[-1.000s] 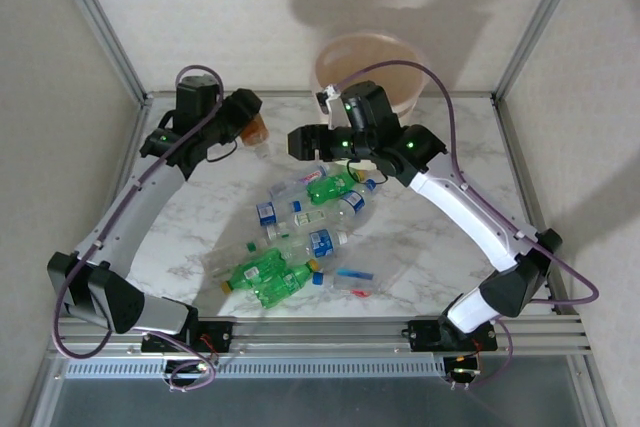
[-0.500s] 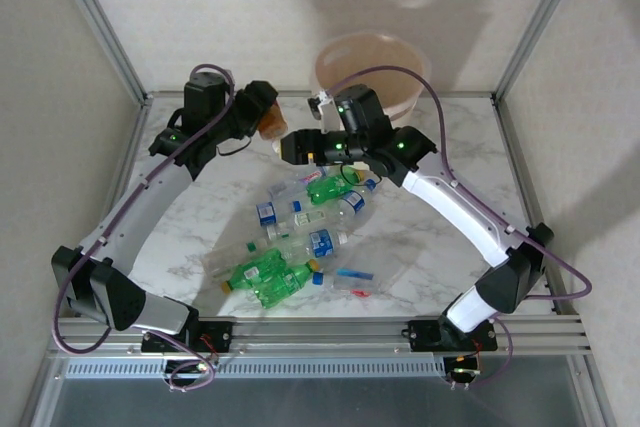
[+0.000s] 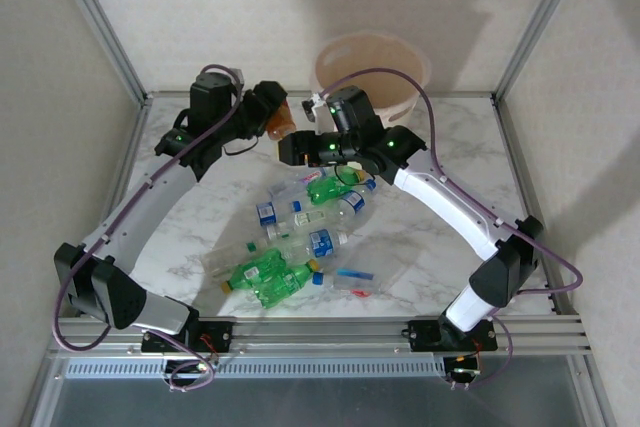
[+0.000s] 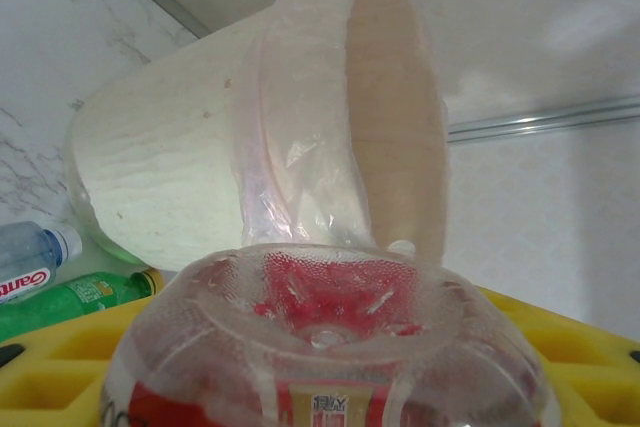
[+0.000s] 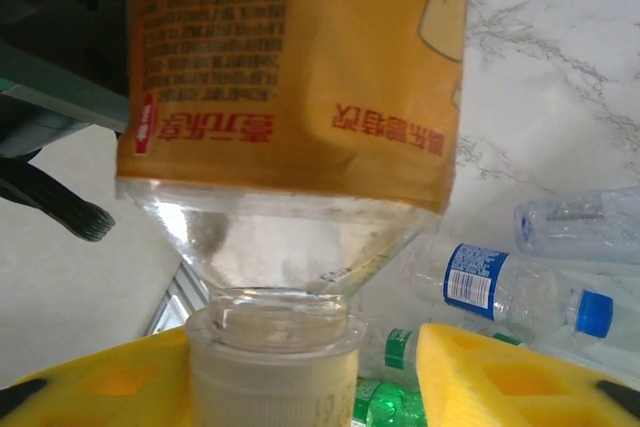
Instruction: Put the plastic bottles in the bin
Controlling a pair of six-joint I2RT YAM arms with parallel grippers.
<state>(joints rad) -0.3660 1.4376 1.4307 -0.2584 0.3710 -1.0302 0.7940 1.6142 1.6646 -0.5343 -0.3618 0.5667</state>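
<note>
We judge the task barely begun. One orange-brown labelled bottle [image 3: 280, 119] is off the surface [image 3: 200, 207], and the rest of the plastic bottles [image 3: 300, 232] lie in a loose heap at the middle of it, green ones with yellow caps mixed with clear ones with blue labels. The left jaws are closed on the lifted bottle. In the left wrist view its ribbed base [image 4: 330, 337] sits between the yellow pads, with the bin [image 4: 150, 177] straight ahead and near. The right jaws stand around the other end of the same bottle. In the right wrist view the white cap [image 5: 275, 372] is between the yellow pads, one pad up against it and a small gap at the other, so we read them as not yet clamped. From above, the bottle hangs between the two arms over the far part of the surface, just to the left of the bin [image 3: 405, 44] and not over its mouth. The bin stands at the far edge, its pinkish liner folded over the rim, and we can make out no bottle inside it, though the right arm covers part of the opening. By our reckoning nothing has been delivered. This first bottle has to reach the bin, and the whole heap is left to clear after it.
</note>
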